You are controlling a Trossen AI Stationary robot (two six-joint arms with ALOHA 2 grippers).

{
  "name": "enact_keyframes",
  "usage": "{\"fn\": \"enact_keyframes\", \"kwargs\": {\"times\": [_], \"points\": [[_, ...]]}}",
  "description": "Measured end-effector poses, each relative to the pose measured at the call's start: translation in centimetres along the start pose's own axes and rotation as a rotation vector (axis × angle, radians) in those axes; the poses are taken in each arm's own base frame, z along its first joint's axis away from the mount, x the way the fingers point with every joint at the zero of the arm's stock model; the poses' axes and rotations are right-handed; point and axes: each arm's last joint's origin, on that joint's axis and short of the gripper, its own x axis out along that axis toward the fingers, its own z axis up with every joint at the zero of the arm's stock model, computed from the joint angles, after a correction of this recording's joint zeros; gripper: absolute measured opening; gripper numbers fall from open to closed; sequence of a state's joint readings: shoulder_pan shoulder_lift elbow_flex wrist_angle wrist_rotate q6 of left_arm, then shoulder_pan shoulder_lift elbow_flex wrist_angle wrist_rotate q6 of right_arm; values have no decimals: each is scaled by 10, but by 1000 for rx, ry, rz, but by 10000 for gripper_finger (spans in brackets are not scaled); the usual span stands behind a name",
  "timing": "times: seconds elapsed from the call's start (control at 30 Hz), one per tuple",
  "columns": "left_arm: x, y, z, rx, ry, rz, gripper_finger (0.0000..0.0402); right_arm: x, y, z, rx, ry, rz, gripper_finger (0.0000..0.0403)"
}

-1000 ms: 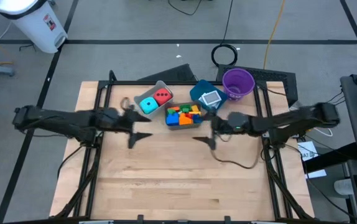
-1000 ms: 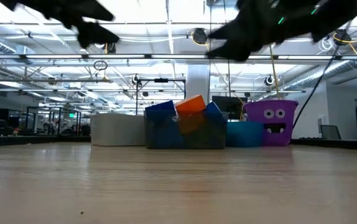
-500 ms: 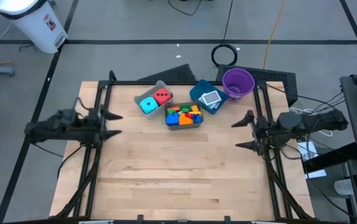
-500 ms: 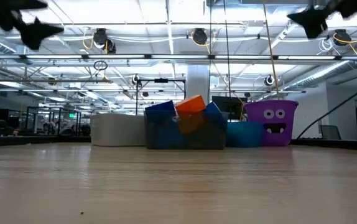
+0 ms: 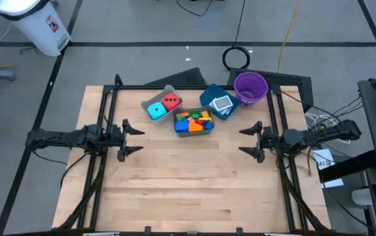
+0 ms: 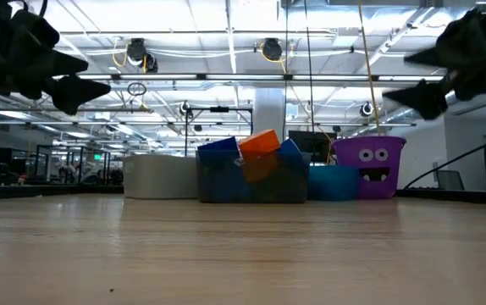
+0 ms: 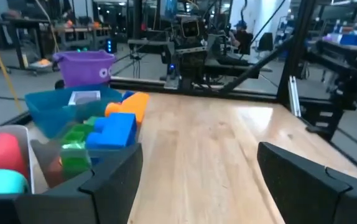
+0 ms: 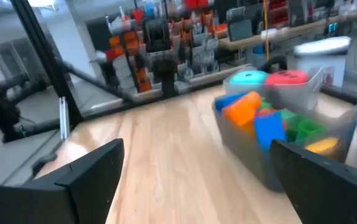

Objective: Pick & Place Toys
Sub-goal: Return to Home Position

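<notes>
My left gripper (image 5: 135,139) hangs over the left side of the table (image 5: 188,187), fingers spread wide and holding nothing. My right gripper (image 5: 243,140) mirrors it over the right side, just as wide and just as empty. Both point inward, well apart from the toys.

From above they read as flat dark forks. The low view shows that both hang high off the wood, the left gripper (image 6: 95,74) on one side and the right gripper (image 6: 400,78) on the other. My left wrist view shows my fingers (image 7: 111,180) as blunt matte black wedges, with bare planks between them.

The table is pale wood laid in long strips. The containers stand near its far edge. The grey bin (image 5: 168,90) holds the cyan cube (image 5: 155,111) and the red cube (image 5: 171,101), both round-cornered, the red one dotted like a die. Just beside it the dark bin (image 5: 192,133) is heaped with glossy blocky bricks (image 5: 193,120) in orange, blue, green, yellow and red. The low view shows an orange brick (image 6: 262,141) tilted and poking above the rim. The teal bin (image 5: 207,96) holds the cards (image 5: 221,103); I see one pale face on top and cannot tell how many lie there. The purple cup (image 5: 251,85) is a round open mouth from above, and the low view shows a cartoon face on its side.
</notes>
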State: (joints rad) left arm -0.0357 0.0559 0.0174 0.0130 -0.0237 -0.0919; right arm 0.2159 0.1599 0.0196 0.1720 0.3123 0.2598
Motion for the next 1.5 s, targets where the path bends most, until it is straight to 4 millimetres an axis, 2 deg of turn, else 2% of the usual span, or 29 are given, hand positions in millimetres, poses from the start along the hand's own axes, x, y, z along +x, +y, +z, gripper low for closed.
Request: {"fn": "enact_keyframes", "kwargs": {"times": [0.13, 0.33, 0.57, 1.5], "points": [[1, 0, -2, 69, 20, 3, 324, 0, 0, -1, -4, 9, 7, 376], [2, 0, -2, 164, 29, 4, 324, 1, 0, -3, -185, 35, 22, 376], [2, 0, -2, 165, 26, 4, 324, 1, 0, -4, -394, 42, 26, 376], [2, 0, -2, 161, 25, 4, 324, 1, 0, -4, -416, 42, 27, 376]]}}
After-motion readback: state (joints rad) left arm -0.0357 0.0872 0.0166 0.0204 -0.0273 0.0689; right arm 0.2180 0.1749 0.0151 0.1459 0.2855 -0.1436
